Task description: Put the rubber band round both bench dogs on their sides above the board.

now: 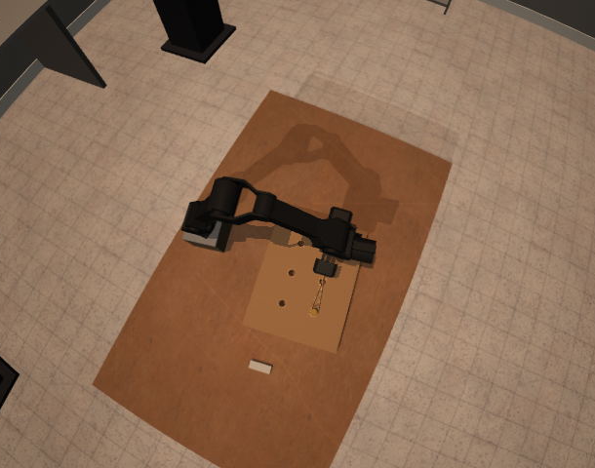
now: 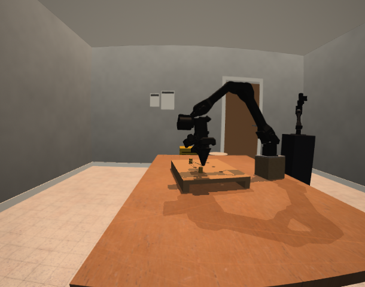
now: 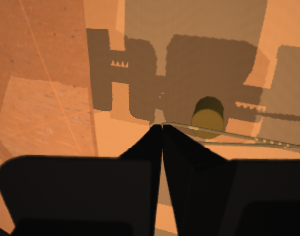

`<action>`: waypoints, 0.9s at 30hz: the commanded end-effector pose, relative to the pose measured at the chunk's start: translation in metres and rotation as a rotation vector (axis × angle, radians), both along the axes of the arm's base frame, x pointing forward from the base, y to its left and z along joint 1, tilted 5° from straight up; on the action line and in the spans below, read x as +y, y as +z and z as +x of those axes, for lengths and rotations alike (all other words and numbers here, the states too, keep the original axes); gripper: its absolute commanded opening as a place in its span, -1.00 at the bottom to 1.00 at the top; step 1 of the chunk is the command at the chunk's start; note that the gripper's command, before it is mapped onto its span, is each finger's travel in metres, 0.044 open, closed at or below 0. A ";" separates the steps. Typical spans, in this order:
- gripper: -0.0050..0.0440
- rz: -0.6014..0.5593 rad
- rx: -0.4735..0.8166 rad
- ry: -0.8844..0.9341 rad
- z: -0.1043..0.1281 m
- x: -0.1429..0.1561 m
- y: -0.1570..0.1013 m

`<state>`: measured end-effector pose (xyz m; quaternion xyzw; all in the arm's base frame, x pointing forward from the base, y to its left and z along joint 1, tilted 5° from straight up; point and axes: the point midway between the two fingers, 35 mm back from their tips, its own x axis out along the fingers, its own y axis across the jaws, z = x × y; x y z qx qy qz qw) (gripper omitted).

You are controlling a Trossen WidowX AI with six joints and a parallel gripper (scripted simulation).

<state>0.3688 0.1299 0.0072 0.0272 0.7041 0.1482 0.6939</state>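
Observation:
The board (image 1: 297,327) (image 2: 238,176) lies flat on its supports. One bench dog (image 1: 314,312) (image 2: 190,161) has an end of the rubber band (image 3: 258,140) at it; its height there is too small to tell. The other bench dog (image 2: 200,170) (image 3: 208,124) is hidden under the arm in the top view. My gripper (image 2: 203,165) (image 3: 161,132) is shut, with the band's other end at its tips, apparently pinched. The tips are just beyond this second dog, above the board. One strand crosses over its top in the wrist view; the other passes beside it and runs behind a finger.
A small white block (image 1: 260,366) lies on the table (image 1: 186,342) (image 2: 176,247) off one end of the board. The board has several holes, some in a row (image 1: 291,273) beside the dogs. The arm's grey base block (image 1: 207,239) (image 2: 269,167) stands near the table's edge.

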 end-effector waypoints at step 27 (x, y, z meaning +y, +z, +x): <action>-1.00 0.002 -0.028 0.014 0.002 0.010 0.009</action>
